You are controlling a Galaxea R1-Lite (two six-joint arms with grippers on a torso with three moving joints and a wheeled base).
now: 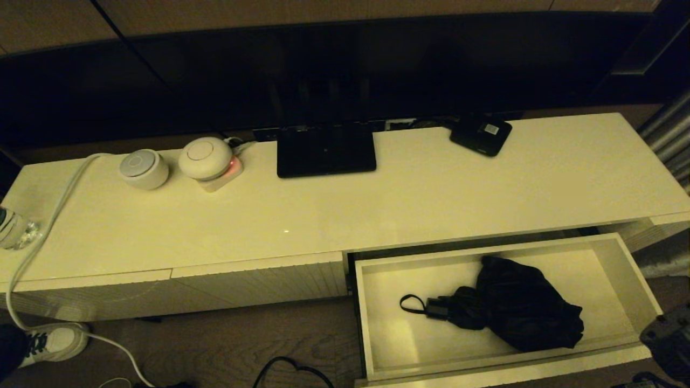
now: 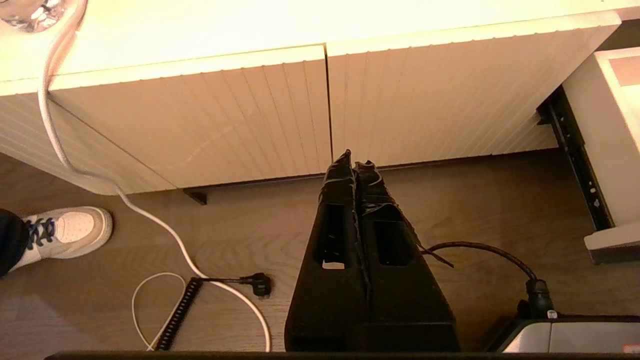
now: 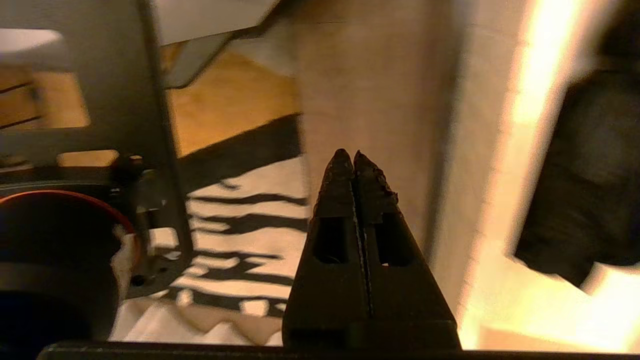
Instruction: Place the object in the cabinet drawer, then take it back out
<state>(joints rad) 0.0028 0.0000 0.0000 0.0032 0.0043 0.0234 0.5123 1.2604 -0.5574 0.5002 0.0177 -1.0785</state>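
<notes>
- Head view shows the umbrella (image 1: pixel 517 310) lying inside the open cabinet drawer (image 1: pixel 636 280), its bunchy canopy toward the drawer's right half, the short handle and wrist loop (image 1: pixel 412 304) pointing left across the pale floor.
- Right gripper (image 3: pixel 354 156) hangs outside the drawer's front wall, fingers pressed together and holding nothing; in the head view only a dark piece of that arm (image 1: pixel 668 337) shows at the frame's right edge.
- Left gripper (image 2: pixel 354 159) is parked low before the ribbed front panels (image 2: pixel 250 115), also closed and empty, well apart from the drawer.
- Judged risk: with its fingers together, the right gripper would only push the loose fabric, not take it; it needs to open before coming down.
- Judged risk: a pinch on the canopy alone may lift a fold while the rest sags, slips or snags on the drawer's front wall, which the fabric lies close to.
- Judged risk: the arm sits just beside the drawer wall, so a sideways approach could knock the wall and shove the drawer on its slide rail (image 2: pixel 575 155).
- Judged risk: the wrist loop is thin and lies flat, a poor target.
- Writing: the small black box (image 1: pixel 481 134) on the cabinet top (image 1: pixel 431 199) carries a white label, but nothing on it can be read; no brand is legible anywhere.
</notes>
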